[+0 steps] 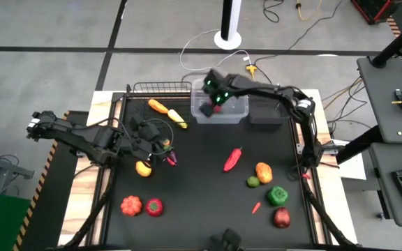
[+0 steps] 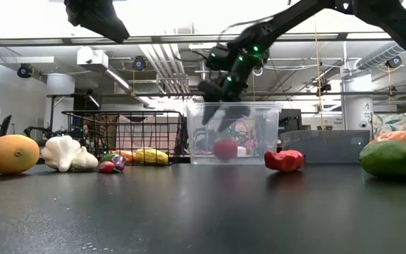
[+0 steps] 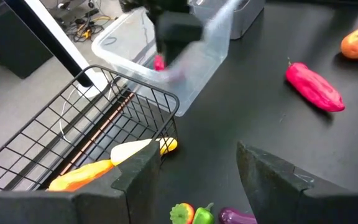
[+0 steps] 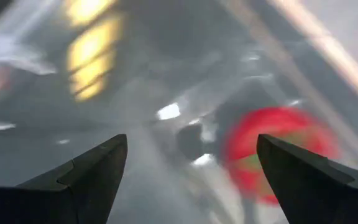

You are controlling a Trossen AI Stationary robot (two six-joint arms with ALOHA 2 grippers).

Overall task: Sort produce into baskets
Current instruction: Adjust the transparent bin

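Right end effector (image 1: 215,96) spread wide, empty, over clear bin (image 1: 237,113) at tabletop's far edge w/ red tomato (image 4: 277,152) inside: lift straight up, clear rim; left end effector (image 1: 160,143) half-open, empty, idle.

I see the clear plastic bin (image 1: 220,111) at the table's far edge with a red tomato (image 2: 225,149) inside. Beside it, the black wire basket (image 1: 160,88) stands near the carrot (image 1: 158,106) and corn (image 1: 178,119). The dark tray (image 1: 264,113) sits on the bin's other side. Loose on the table — a red chilli (image 1: 232,159), green pepper (image 1: 278,196), pumpkin (image 1: 130,205), white garlic (image 2: 68,154).
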